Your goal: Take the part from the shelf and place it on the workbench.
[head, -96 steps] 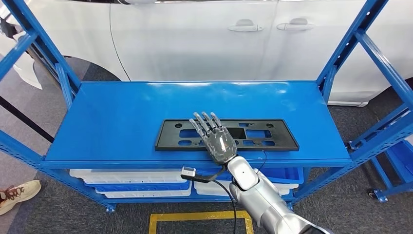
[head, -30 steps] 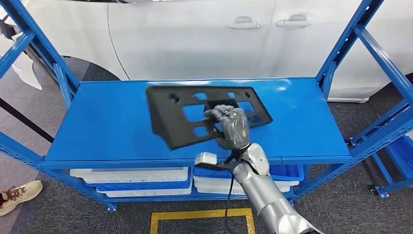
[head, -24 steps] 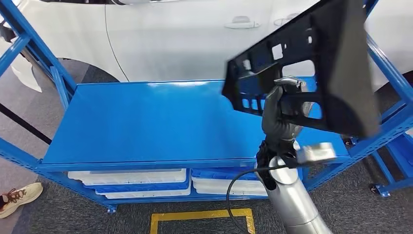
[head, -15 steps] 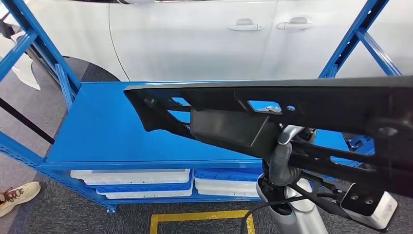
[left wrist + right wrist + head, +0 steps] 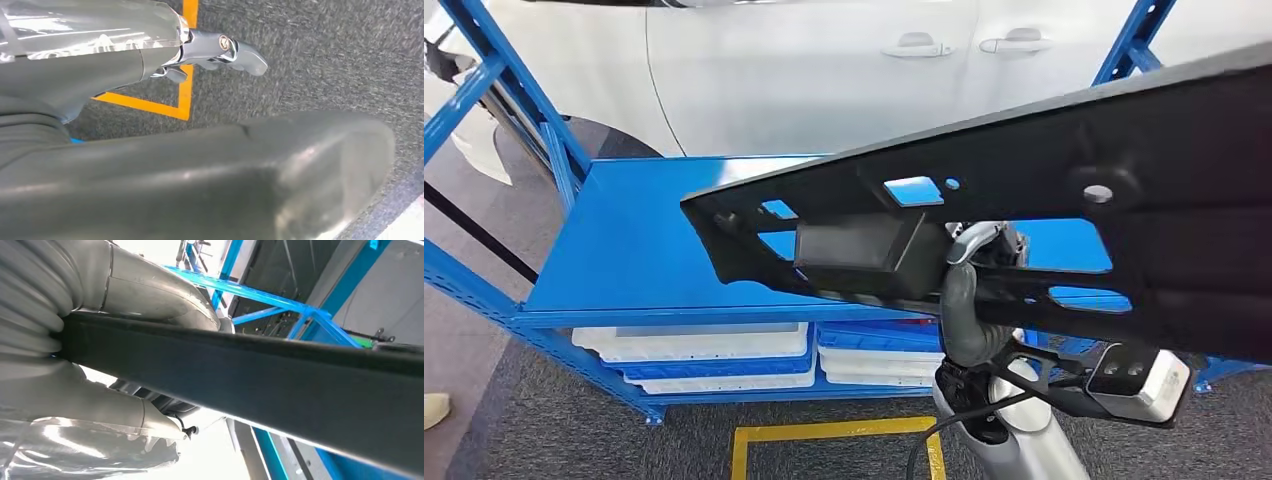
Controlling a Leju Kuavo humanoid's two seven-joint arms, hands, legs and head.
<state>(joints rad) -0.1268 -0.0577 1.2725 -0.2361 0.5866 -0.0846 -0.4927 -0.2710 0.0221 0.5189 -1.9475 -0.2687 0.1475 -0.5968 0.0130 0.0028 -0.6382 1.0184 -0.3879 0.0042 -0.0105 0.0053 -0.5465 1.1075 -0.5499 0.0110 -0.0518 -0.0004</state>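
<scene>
Right hand (image 5: 969, 300) gripping unmarked part (image 5: 1024, 210)

The part (image 5: 1024, 215) is looking like matt black plastic; the shelf (image 5: 624, 250) – glossy blue-painted metal; the floor (image 5: 574, 440) – rough grey carpet.

You will find no readable text, label, brand, number or sign here: none on the black part (image 5: 1024, 210), none on the blue shelf (image 5: 624, 250) behind it, none on the white car (image 5: 804, 70) beyond the shelf.
</scene>
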